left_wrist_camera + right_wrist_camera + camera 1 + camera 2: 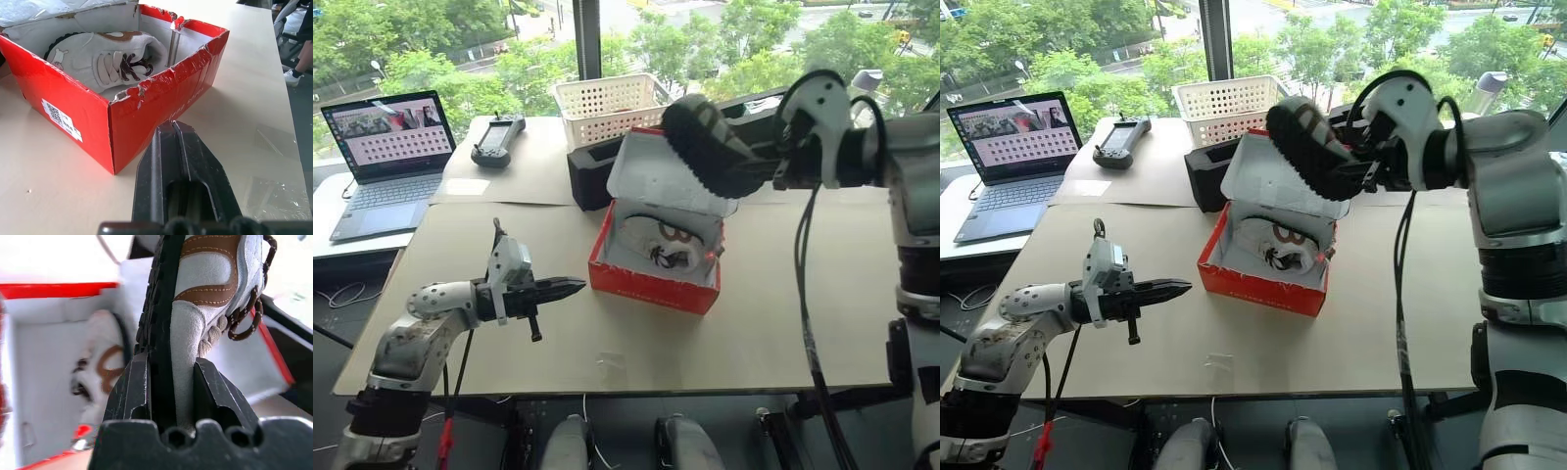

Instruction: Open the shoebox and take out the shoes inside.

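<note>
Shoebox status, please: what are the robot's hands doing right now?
Right hand shut on one shoe, lifted above open shoebox. Other shoe inside. Left hand shut, empty, beside box.

The shoebox (pixel 146 105) is red cardboard with a slight sheen, its top edge torn and ragged at the near corner, the inside a matt pale grey. A white paper label (pixel 61 119) sticks to one side. The shoe in the box (pixel 105 61) looks like soft matt suede with smooth brown trim and woven laces. The held shoe (pixel 205 298) shows the same napped cloth (stitching visible) and a black ridged rubber sole. The table (pixel 754 323) is matt beige board. At 12 o'clock, the basket (pixel 607 103) is white perforated plastic.
</note>
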You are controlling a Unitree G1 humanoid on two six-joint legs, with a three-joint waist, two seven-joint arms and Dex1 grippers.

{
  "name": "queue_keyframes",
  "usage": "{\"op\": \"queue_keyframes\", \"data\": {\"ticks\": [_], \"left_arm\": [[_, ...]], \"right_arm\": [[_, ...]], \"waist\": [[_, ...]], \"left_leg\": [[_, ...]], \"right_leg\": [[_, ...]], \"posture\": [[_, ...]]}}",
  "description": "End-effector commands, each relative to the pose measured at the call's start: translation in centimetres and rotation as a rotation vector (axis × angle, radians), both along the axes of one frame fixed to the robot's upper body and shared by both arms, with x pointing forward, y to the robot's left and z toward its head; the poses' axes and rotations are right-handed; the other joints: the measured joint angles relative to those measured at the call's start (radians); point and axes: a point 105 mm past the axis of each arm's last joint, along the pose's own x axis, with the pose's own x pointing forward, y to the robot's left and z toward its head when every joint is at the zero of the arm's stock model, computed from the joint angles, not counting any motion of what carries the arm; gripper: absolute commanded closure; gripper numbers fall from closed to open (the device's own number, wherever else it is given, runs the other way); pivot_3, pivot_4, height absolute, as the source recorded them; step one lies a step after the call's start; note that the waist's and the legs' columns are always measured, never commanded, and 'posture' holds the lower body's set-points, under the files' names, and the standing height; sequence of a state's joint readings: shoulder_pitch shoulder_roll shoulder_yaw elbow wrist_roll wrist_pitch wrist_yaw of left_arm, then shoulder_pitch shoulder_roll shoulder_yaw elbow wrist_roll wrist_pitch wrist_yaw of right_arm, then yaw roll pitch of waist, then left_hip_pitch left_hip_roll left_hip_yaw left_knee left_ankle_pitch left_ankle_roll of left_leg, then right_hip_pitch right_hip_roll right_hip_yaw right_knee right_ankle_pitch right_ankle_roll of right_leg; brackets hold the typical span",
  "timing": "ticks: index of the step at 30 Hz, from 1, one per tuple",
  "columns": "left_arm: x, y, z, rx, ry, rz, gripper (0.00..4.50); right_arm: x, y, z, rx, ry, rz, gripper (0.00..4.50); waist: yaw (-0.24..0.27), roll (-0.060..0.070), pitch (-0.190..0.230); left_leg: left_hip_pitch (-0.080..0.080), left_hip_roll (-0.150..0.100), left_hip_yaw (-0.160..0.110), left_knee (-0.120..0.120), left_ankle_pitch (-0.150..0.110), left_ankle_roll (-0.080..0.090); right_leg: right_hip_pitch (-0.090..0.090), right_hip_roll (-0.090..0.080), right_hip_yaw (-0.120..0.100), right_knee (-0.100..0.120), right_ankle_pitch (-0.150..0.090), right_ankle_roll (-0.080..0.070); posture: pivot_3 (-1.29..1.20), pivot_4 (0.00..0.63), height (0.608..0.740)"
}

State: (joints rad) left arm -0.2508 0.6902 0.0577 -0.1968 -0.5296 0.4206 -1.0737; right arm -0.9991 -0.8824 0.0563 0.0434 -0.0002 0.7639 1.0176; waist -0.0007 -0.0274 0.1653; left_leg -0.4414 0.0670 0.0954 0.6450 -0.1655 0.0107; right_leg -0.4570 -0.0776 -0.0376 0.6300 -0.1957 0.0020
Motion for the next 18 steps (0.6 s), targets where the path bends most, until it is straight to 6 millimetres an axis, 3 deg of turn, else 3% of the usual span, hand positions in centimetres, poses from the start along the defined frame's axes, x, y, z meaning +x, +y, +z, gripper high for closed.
{"op": "queue_keyframes", "data": {"ticks": [1, 5, 8, 9, 11, 14, 18], "left_arm": [[0.0, -0.3, 0.8, -0.004, -0.036, -0.02, 4.5], [0.0, -0.5, 0.7, -0.003, -0.032, -0.031, 4.5], [0.0, -0.6, 0.7, -0.002, -0.031, -0.035, 4.5], [0.1, -0.6, 0.7, -0.002, -0.031, -0.037, 4.5], [0.1, -0.7, 0.8, -0.004, -0.034, -0.039, 4.5], [0.1, -0.8, 0.9, -0.01, -0.041, -0.042, 4.5], [-0.1, -0.8, 0.9, -0.007, -0.046, -0.044, 4.5]], "right_arm": [[0.7, -4.2, -0.4, -0.171, -0.119, -0.248, 3.32], [1.9, -8.1, -3.8, -0.325, -0.101, -0.486, 3.32], [2.4, -9.8, -5.6, -0.427, -0.086, -0.584, 3.32], [2.6, -11.0, -6.8, -0.471, -0.064, -0.635, 3.32], [2.8, -13.0, -11.2, -0.622, 0.023, -0.711, 3.32], [2.7, -13.9, -14.8, -0.687, 0.102, -0.738, 3.32], [2.2, -13.4, -18.9, -0.672, 0.213, -0.702, 3.32]], "waist": [[0.002, 0.0, 0.0], [-0.004, 0.0, 0.0], [-0.013, 0.0, 0.0], [-0.014, 0.0, 0.0], [-0.015, 0.0, 0.0], [-0.015, -0.001, 0.0], [-0.022, -0.001, -0.001]], "left_leg": [[0.0, 0.0, 0.0, 0.0, 0.0, 0.0], [0.0, 0.0, 0.001, 0.0, 0.0, 0.0], [0.0, -0.001, 0.001, 0.0, 0.0, 0.0], [0.0, -0.001, 0.001, 0.0, 0.0, 0.0], [0.0, 0.0, 0.001, 0.0, 0.0, 0.0], [0.0, -0.001, 0.001, 0.0, 0.0, 0.0], [0.001, -0.001, 0.001, 0.002, 0.0, 0.001]], "right_leg": [[0.0, 0.0, 0.0, 0.0, 0.0, 0.0], [-0.001, 0.0, 0.002, 0.0, 0.0, 0.0], [-0.001, 0.0, 0.003, 0.001, 0.001, 0.002], [-0.001, 0.0, 0.003, 0.001, 0.001, 0.002], [-0.001, 0.001, 0.003, 0.001, 0.003, 0.005], [0.0, 0.001, 0.003, 0.0, 0.003, 0.005], [0.001, 0.001, 0.006, 0.0, 0.005, 0.008]], "posture": [[0.0, 0.15, 0.733], [0.0, 0.15, 0.733], [0.0, 0.15, 0.733], [0.0, 0.15, 0.733], [0.0, 0.15, 0.733], [0.0, 0.15, 0.733], [0.0, 0.15, 0.733]]}}
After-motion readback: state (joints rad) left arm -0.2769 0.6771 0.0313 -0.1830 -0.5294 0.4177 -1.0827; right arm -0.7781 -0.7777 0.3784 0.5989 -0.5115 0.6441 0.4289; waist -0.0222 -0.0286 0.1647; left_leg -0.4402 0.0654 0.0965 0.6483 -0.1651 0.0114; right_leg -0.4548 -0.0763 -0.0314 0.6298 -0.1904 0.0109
